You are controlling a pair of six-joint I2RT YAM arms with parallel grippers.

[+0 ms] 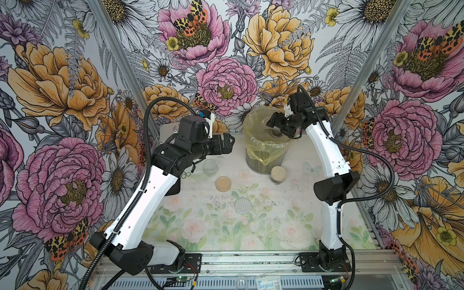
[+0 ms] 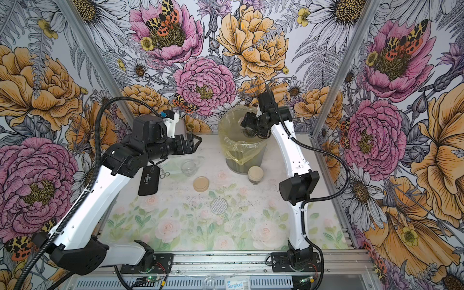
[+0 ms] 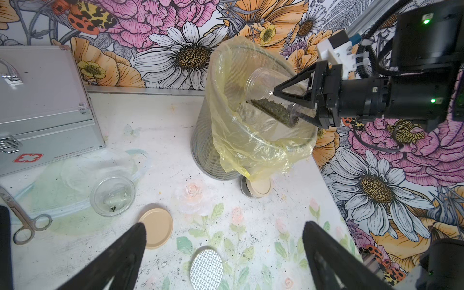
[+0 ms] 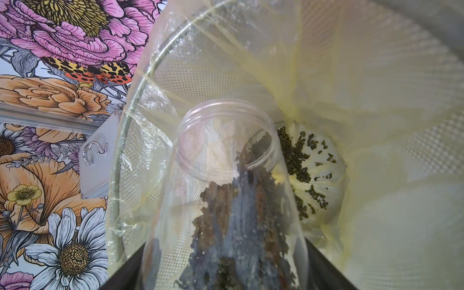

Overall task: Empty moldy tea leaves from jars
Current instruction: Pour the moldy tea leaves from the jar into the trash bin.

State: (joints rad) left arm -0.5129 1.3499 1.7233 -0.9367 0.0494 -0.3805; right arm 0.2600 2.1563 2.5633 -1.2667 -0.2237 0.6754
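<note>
**Markings.** A white-and-blue packet [image 1: 267, 285] at the front edge reads "Surgical" in both top views. The silver case [image 3: 42, 100] carries a red cross emblem on its front. A black pouch [image 2: 149, 179] beside the left arm has white lettering that is too small to read.

**Right gripper.** The right gripper [image 3: 288, 105] is clamped on the held jar [image 3: 266, 93] near its base. This lidless jar is tipped with its mouth down inside the mesh bin [image 3: 200, 140], which is lined with a yellow bag [image 3: 251, 150]. The tea leaves [image 4: 238, 213] lie along the lower wall of the held jar, up to its mouth. More loose leaf bits [image 4: 298, 155] sit at the bottom of the bag.

**Left gripper.** The left gripper [image 3: 224, 226] hangs above the table with its jaws spread wide. It holds and touches nothing.

**Other task items.**
- The empty jar [image 3: 112, 195] stands upright and lidless near the case, with a few dark specks inside.
- The closed jar [image 1: 278, 174] stands just beside the bin's base under a tan lid, and shows dark contents.
- A loose tan lid [image 1: 223, 184] and a dotted silver-white lid [image 1: 242, 206] lie flat on the table, apart from each other.
</note>
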